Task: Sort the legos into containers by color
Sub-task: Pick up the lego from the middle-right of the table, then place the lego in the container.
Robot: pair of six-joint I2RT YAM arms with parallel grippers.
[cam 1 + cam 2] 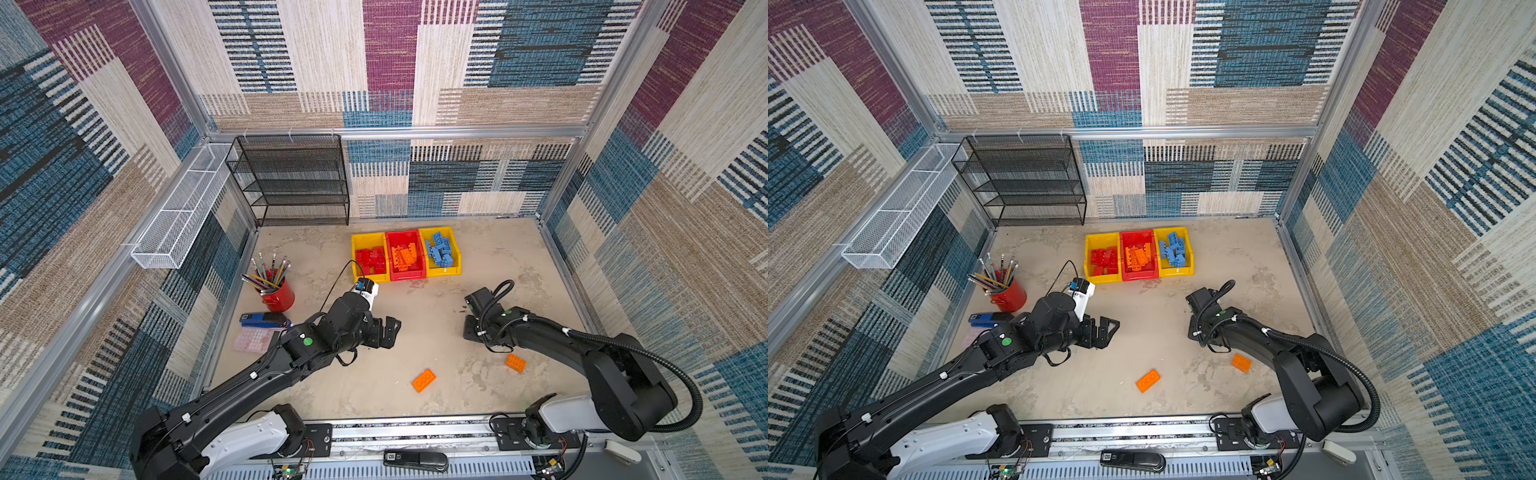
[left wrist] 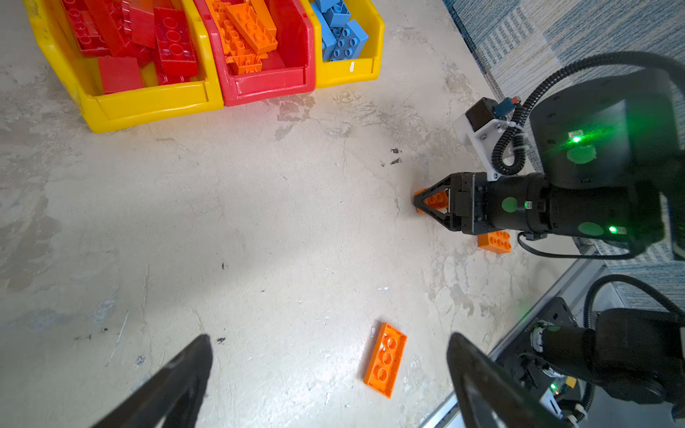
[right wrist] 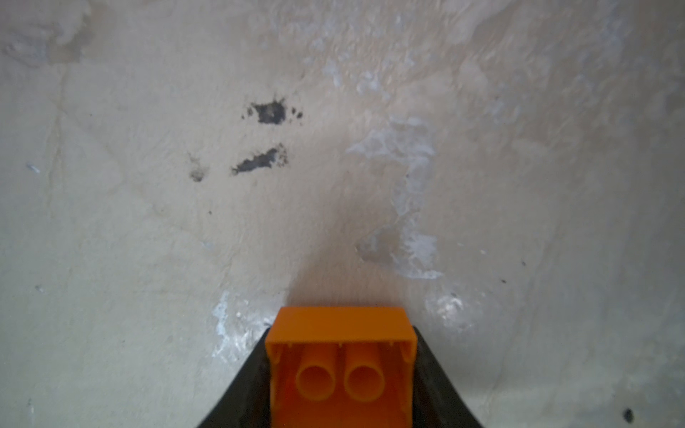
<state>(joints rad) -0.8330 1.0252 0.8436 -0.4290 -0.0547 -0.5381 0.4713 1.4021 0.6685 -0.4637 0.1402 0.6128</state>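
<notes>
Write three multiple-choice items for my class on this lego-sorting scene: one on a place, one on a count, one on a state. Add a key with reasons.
1. Where do the sorted orange legos sit?
A) the red bin
B) the pencil cup
C) the wire basket

2. How many orange pieces lie loose on the table, outside any gripper?
A) none
B) two
C) five

3. What is the right gripper doing?
A) gaping empty
B) gripping an orange brick
C) gripping a blue brick

Key:
1 A, the orange legos fill the red bin in both top views.
2 B, only a flat plate and a loose brick lie free.
3 B, the right wrist view shows the jaws pressed against the orange brick.
</notes>
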